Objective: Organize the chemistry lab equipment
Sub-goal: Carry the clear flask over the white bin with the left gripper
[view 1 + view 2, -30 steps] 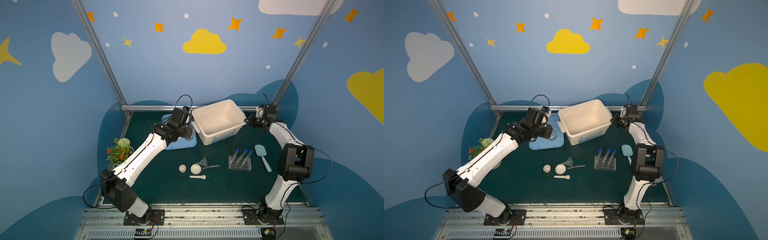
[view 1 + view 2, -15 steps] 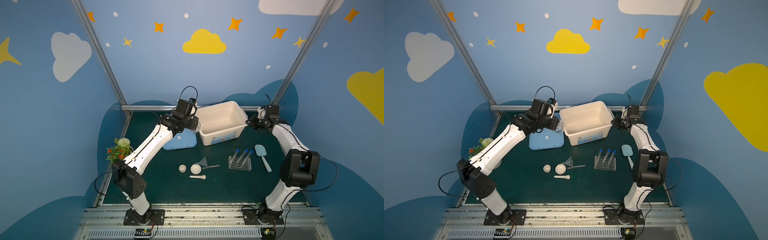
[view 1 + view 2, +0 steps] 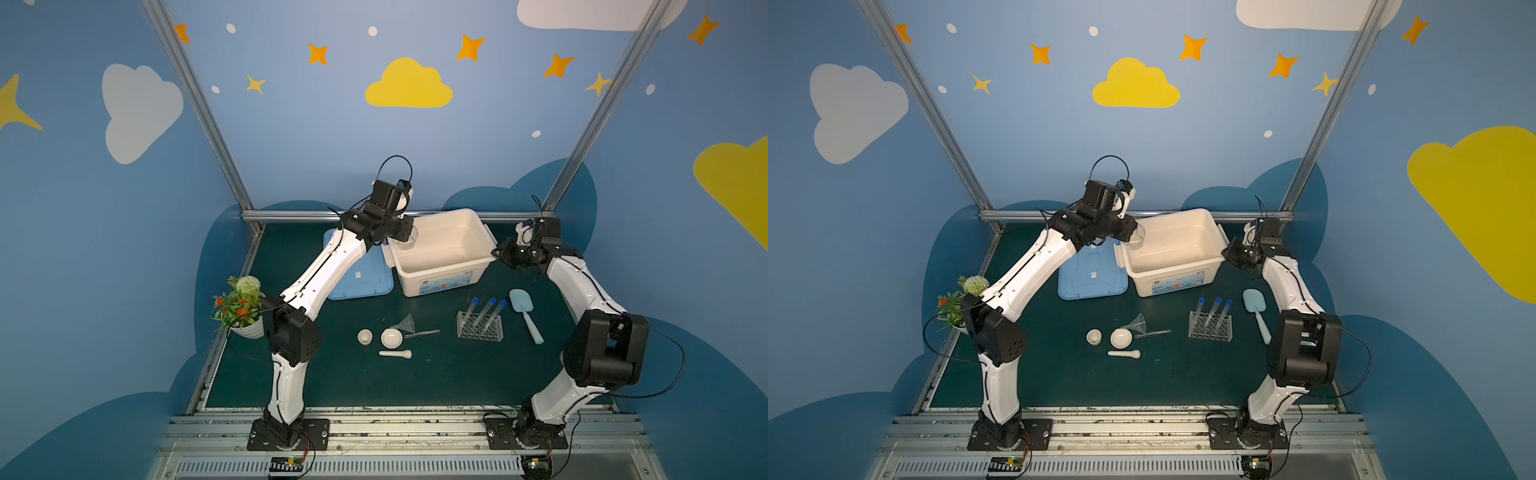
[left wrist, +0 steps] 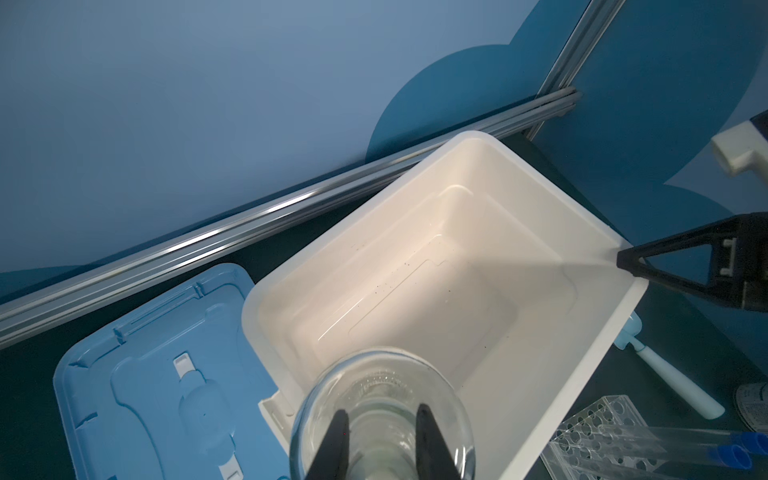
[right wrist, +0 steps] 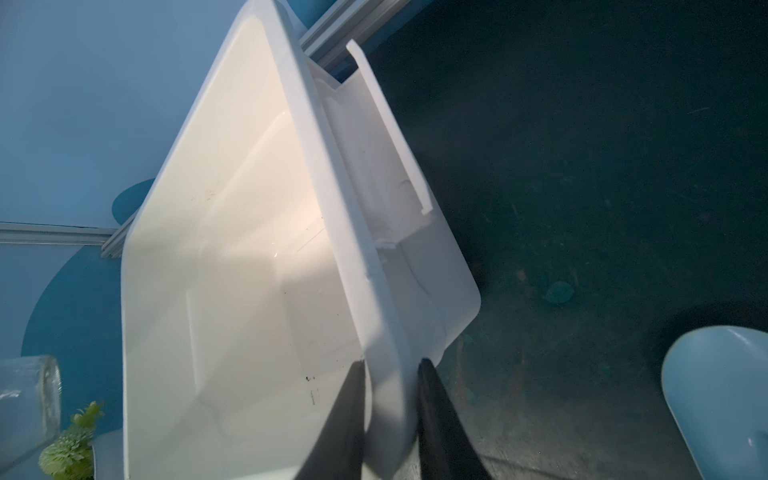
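The left arm rises from its base at 7 o'clock, bends at the elbow and stretches toward 12, where the left tool (image 4: 381, 415) pinches the neck of a clear flask (image 3: 406, 241). The flask is held in the air above the 9 o'clock rim of the white bin (image 3: 432, 278). The right arm folds up from 5 o'clock and its forearm slopes toward 1. The right tool (image 5: 391, 365) straddles the bin's 3 o'clock wall, with one finger inside and one outside. The bin sits at 12 on the dark green table (image 3: 415, 386), and its blue lid (image 3: 361, 278) lies flat just beside it at 11. Near the middle lie a small cup (image 3: 365, 336), a mortar (image 3: 391, 337), a pestle (image 3: 395, 354), a funnel (image 3: 405, 322) and a thin rod (image 3: 424, 333), close together. At 3 a clear rack (image 3: 480, 330) holds three blue-capped test tubes (image 3: 482, 311), with a pale blue scoop (image 3: 525, 316) beside it. A potted plant (image 3: 241, 303) stands at the 9 o'clock edge, just beside the left elbow. Bare table spreads at 6 toward the front rail. The blue walls carry painted clouds and stars.
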